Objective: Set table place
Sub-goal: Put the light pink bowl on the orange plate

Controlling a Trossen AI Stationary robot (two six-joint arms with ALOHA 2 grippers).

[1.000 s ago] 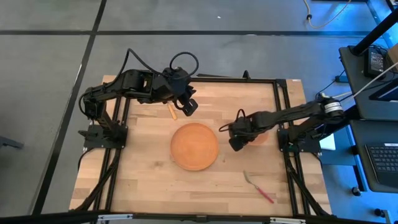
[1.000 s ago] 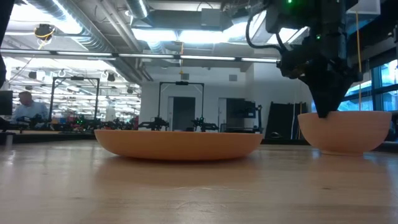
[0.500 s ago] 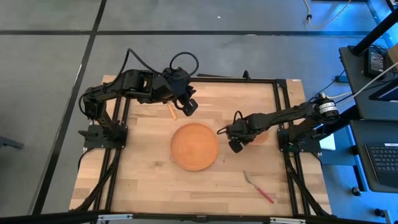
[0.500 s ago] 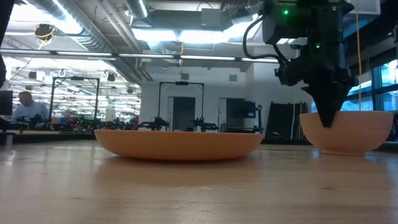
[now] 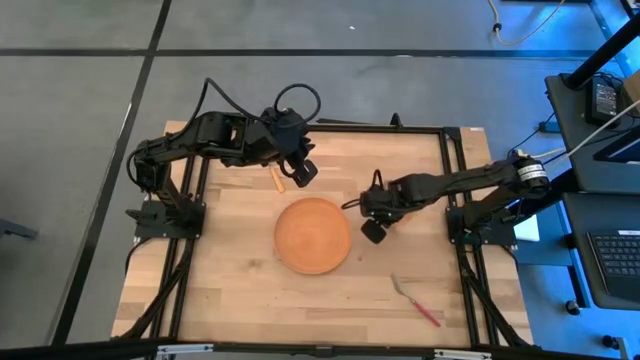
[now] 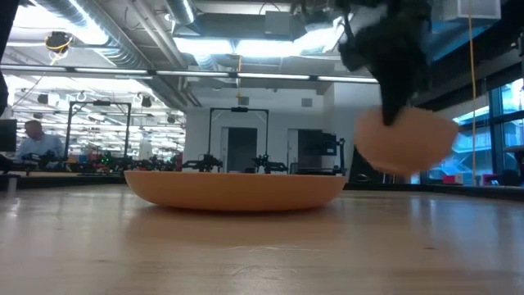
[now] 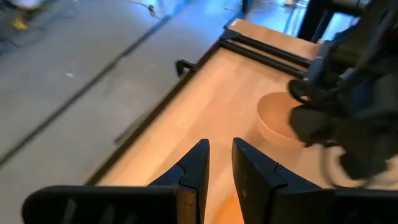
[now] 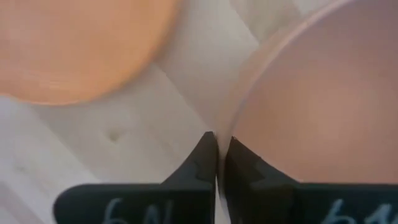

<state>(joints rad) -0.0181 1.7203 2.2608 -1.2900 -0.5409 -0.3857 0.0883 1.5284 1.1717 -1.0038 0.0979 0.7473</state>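
Note:
The orange plate (image 5: 313,235) lies flat on the table's middle; it also shows in the low view (image 6: 237,188) and the right wrist view (image 8: 74,43). My right gripper (image 5: 372,228) is shut on the pale-orange bowl (image 6: 405,139), just right of the plate; the arm hides the bowl from above. My left gripper (image 5: 305,170) hovers at the far side, fingers a narrow gap apart (image 7: 220,163), empty. The wooden-handled spoon (image 5: 277,178) lies on the table beside it. The red-handled fork (image 5: 418,303) lies at the near right. My right gripper pinches the bowl's rim (image 8: 225,127) on the side toward the plate, one finger outside (image 8: 202,158) and one inside (image 8: 252,165) the bowl. The fingers come from above, pointing down. The bowl hangs below them, lifted clear of the table, open side up.
The black metal frame (image 5: 455,175) edges the table (image 5: 230,280). Bare wood lies near the front left and between the plate and the fork. The room behind shows in the low view, with a person (image 6: 33,139) far off at the left.
My right gripper has lifted the bowl off the table and carried it toward the table's left, nearer the plate. The bowl now hangs clear of the wood, blurred in the low view, where it stood on the table before.

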